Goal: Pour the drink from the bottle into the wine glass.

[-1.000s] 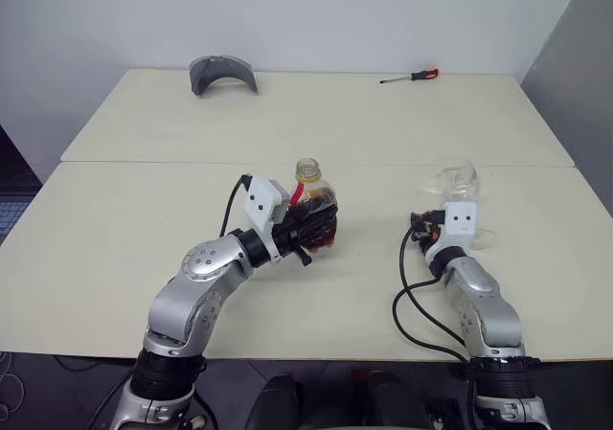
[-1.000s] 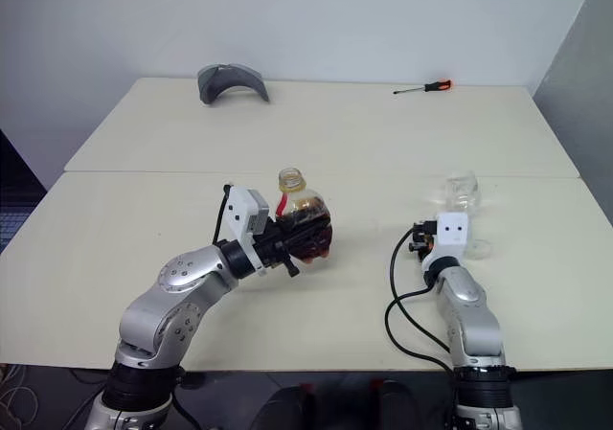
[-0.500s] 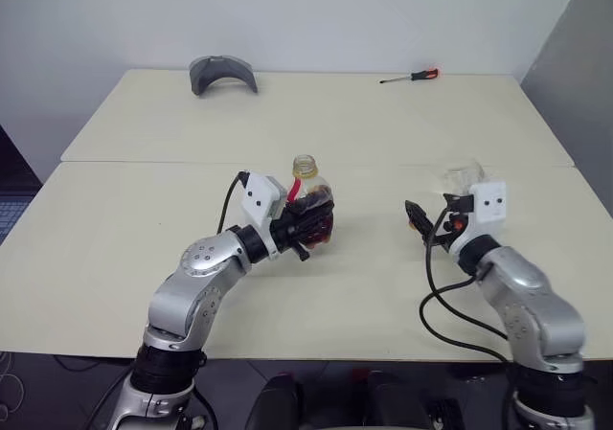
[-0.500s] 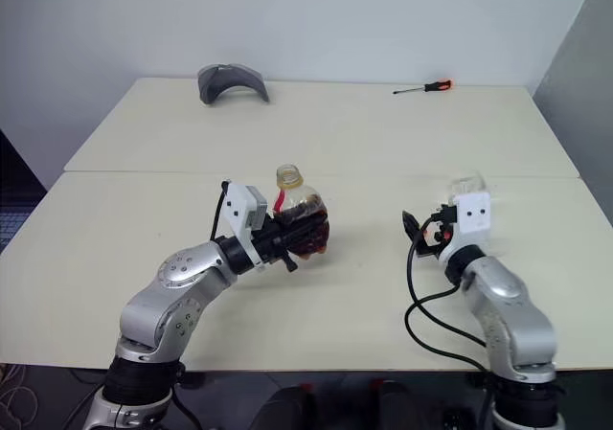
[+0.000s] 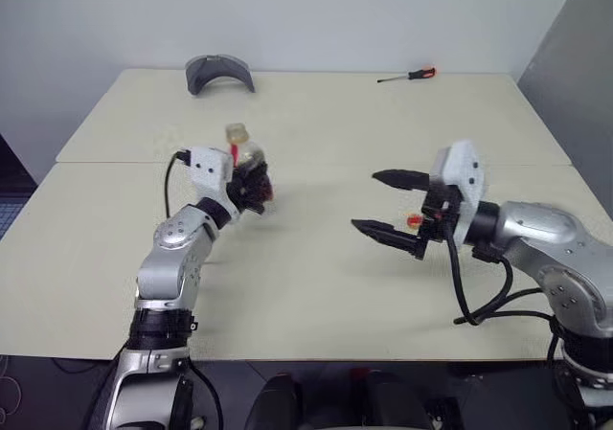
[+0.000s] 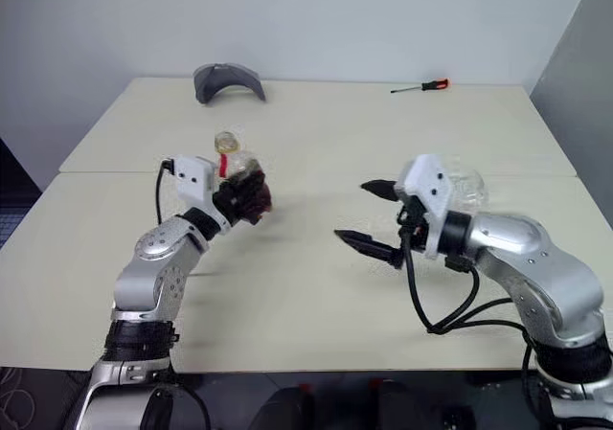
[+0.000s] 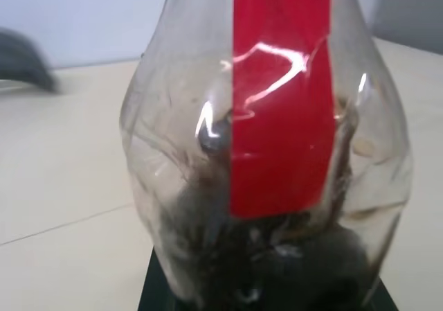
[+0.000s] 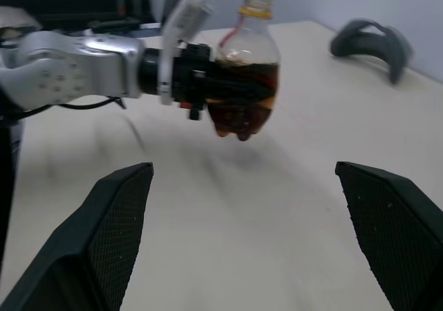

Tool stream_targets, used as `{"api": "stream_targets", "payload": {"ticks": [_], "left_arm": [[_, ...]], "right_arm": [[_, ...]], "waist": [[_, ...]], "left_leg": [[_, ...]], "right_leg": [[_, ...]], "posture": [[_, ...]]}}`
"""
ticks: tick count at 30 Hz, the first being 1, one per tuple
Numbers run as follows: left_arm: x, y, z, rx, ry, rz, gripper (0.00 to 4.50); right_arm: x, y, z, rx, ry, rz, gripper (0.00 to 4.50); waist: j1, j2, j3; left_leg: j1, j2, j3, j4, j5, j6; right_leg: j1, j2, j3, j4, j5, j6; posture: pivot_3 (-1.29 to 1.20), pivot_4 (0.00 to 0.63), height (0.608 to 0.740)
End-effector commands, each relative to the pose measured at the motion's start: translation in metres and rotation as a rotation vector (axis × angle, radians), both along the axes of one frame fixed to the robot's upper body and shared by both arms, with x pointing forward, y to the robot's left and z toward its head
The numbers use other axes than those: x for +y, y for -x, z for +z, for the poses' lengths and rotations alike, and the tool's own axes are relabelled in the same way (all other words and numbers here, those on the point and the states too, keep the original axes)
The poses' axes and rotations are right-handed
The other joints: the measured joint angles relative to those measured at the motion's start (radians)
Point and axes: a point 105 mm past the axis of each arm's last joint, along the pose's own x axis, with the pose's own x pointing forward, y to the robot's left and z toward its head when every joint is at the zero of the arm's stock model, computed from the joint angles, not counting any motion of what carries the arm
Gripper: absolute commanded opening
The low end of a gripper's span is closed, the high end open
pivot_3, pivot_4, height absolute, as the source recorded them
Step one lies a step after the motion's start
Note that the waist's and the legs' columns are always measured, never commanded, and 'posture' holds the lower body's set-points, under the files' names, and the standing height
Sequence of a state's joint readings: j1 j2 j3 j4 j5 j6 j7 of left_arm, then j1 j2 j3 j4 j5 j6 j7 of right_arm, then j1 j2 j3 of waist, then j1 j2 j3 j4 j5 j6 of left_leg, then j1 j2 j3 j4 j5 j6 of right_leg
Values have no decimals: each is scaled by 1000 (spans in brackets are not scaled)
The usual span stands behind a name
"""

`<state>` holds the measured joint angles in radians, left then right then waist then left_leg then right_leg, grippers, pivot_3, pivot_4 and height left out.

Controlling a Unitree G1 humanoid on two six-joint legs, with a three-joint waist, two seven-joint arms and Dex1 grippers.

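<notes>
Left claw pinches the bottle upright above the surface, keeping the drink in; right claw spread, empty, beside the wine glass

Left arm stretched forward and outward on the robot's left, forearm raised, wrist about level. Left end effector clamped tight on the bottle, held upright off the tabletop. Right arm bent, elbow out to the right, forearm swung inward. Right end effector points toward the left arm, fingers spread wide, holding nothing.
</notes>
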<state>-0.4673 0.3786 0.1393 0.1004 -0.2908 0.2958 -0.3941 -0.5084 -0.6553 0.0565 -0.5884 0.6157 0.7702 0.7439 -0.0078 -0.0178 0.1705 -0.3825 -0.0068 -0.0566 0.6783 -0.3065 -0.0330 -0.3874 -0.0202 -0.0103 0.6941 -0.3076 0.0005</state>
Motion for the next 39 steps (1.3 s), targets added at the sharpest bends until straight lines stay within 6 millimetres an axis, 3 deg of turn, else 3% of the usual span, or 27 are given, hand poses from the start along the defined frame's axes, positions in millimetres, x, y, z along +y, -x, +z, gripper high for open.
{"api": "stream_targets", "payload": {"ticks": [1, 8, 14, 24, 35, 39], "left_arm": [[36, -8, 21, -105, 8, 161, 722], [81, -20, 1, -99, 35, 359, 722], [86, -27, -11, -94, 51, 391, 721], [73, -31, -30, -52, 55, 351, 721], [68, -18, -32, -50, 71, 363, 4310], [70, -2, -34, -32, 66, 376, 4481]], "right_arm": [[12, 1, 4, -49, 8, 93, 4500], [26, -19, 1, -37, -44, 82, 4500], [26, -27, -1, -4, -80, 37, 4500], [27, -29, 2, -26, -88, 10, 4500], [24, -29, 2, -36, -93, -3, 4500], [23, -27, 1, -34, -93, -2, 4500]], "waist": [[2, -1, 1], [5, -5, 2], [6, -6, 3], [5, -6, 3], [3, -6, 3], [2, -6, 3]], "left_leg": [[0, 0, 0, 0, 0, 0], [-1, 0, 0, 1, 2, -4], [-2, 0, 0, 1, 2, -4], [-2, 0, 0, 1, 2, -4], [-1, 0, 0, 1, 2, -4], [-1, 0, 0, 1, 2, -4]], "right_leg": [[0, 0, 0, 0, 0, 0], [0, -2, 0, 0, 0, 0], [-1, -2, -1, 0, 1, 0], [-1, -2, -1, 1, 1, 0], [-1, -2, -1, 2, 1, 0], [-1, -2, 0, 2, 1, 0]], "posture": [[0, 150, 740], [0, 150, 740], [0, 150, 740], [0, 150, 740], [0, 150, 740], [0, 150, 740]]}}
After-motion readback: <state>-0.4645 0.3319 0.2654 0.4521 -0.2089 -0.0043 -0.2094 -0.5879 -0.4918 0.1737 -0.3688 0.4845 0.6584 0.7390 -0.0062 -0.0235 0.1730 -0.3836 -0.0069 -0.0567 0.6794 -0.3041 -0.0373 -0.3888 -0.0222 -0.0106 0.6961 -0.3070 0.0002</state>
